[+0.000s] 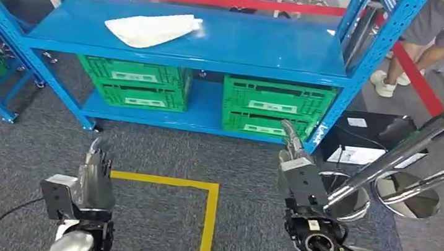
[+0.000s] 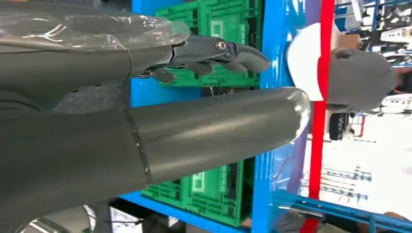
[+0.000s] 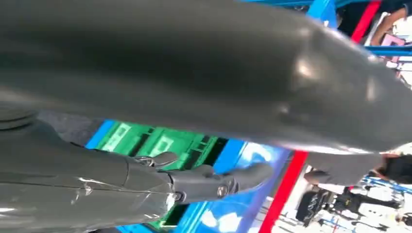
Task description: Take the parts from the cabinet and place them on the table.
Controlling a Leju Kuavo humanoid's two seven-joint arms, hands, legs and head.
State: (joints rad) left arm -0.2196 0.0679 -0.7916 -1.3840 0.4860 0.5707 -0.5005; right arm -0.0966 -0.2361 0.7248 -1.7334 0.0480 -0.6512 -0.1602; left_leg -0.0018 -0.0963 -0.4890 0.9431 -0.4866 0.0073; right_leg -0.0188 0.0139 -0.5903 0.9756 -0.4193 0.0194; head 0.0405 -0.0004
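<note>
Part: white bag (image 1: pixel 152 29) lying on the blue rack's (image 1: pixel 215 50) top shelf.
Left hand (image 1: pixel 97 178): empty, fingers extended, short of the rack.
Right hand (image 1: pixel 297 164): empty, fingers extended, near the rack's green crates (image 1: pixel 274 106).

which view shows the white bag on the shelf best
The head view: the whole white bag lies on the blue shelf. The left wrist view shows part of it beside the red tape; the right wrist view leaves it unclear.
</note>
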